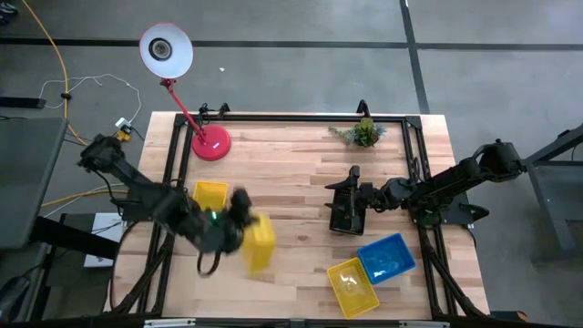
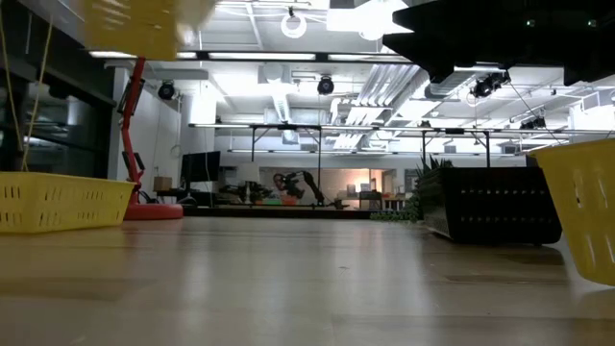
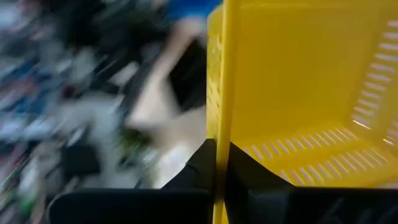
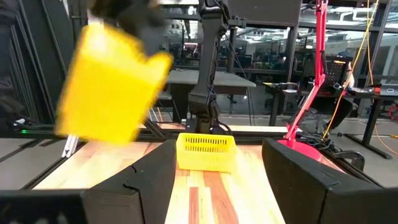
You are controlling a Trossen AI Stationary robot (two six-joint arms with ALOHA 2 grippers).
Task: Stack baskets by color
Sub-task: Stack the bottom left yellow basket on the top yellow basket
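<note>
We saw the left gripper (image 1: 244, 221) clenched on the rim of a yellow basket (image 1: 259, 241), holding it off the table (image 1: 291, 164) over the left-front area; the left wrist view showed the fingers (image 3: 205, 165) pinching one yellow wall (image 3: 219, 93) edge-on, with the basket's slotted floor and sides beyond; the right wrist view showed that basket (image 4: 112, 87) tilted in the air, blurred; in the low view only its underside (image 2: 144, 24) showed at the top-left corner.

A second yellow basket (image 1: 209, 194) sat flat on the table just behind the held one, near the red lamp's base (image 1: 211, 143); the low view showed it (image 2: 62, 200) upright at the left; the right wrist view showed it (image 4: 205, 151) between that arm's spread fingers (image 4: 140, 177), farther off.

The right gripper (image 1: 349, 208) stood released, its fingers wide apart, over a black basket (image 1: 348, 219) right of centre; we could not tell whether it touched; the low view showed the black basket (image 2: 495, 204) resting on the table.

A blue basket (image 1: 387, 256) and a third yellow basket (image 1: 352, 285) lay touching near the front right corner, both skewed; a small plant (image 1: 363, 133) stood at the far edge.
</note>
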